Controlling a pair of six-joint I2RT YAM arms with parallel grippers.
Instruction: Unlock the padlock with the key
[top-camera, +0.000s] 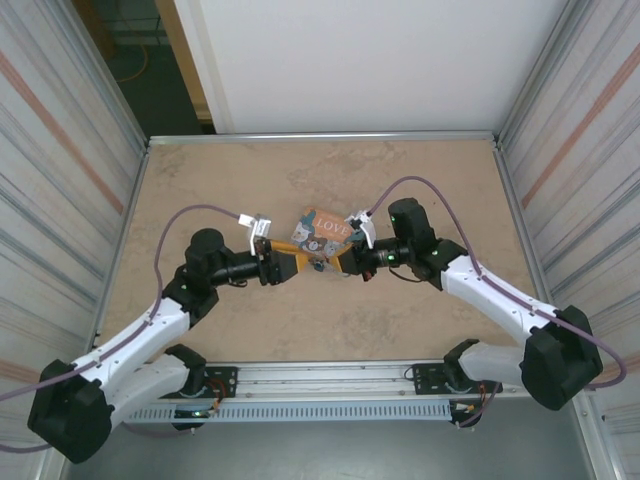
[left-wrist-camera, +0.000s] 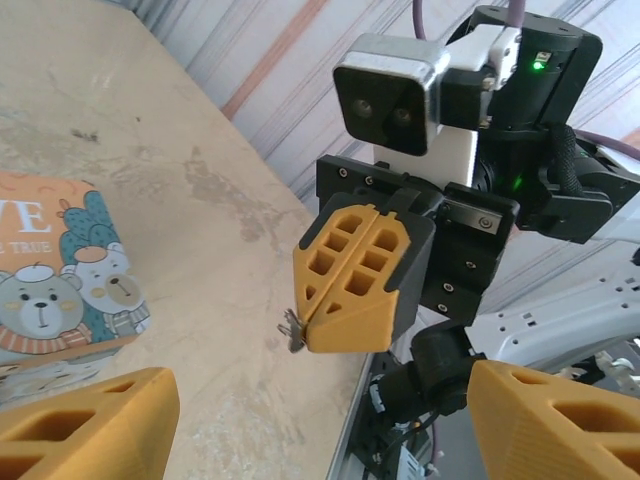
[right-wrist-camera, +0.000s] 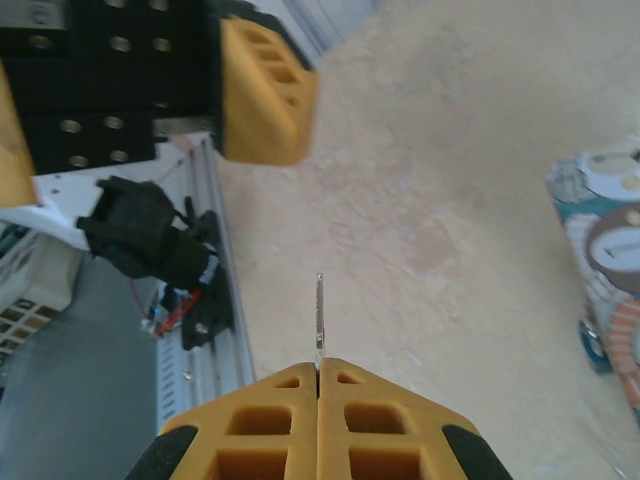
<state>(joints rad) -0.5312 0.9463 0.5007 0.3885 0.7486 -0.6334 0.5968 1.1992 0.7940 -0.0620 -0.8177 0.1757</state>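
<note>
My right gripper (right-wrist-camera: 318, 368) is shut on a thin silver key (right-wrist-camera: 319, 318), whose blade sticks out past the fingertips, off the table. In the left wrist view the same right gripper (left-wrist-camera: 305, 335) faces the camera with the key (left-wrist-camera: 292, 330) at its tip. My left gripper (left-wrist-camera: 325, 400) is open, with its orange fingers (left-wrist-camera: 85, 425) wide apart and nothing between them. A tiny blue and dark piece, apparently the padlock (right-wrist-camera: 592, 345), lies at the foot of the printed box. From above, the padlock (top-camera: 319, 266) sits between the left gripper (top-camera: 290, 265) and the right gripper (top-camera: 343, 262).
The orange-and-teal "LOVE" box (top-camera: 322, 232) with cartoon bears lies just behind both grippers. The metal rail (top-camera: 330, 380) runs along the near table edge. Corrugated walls stand on both sides. Bare table stretches beyond the box.
</note>
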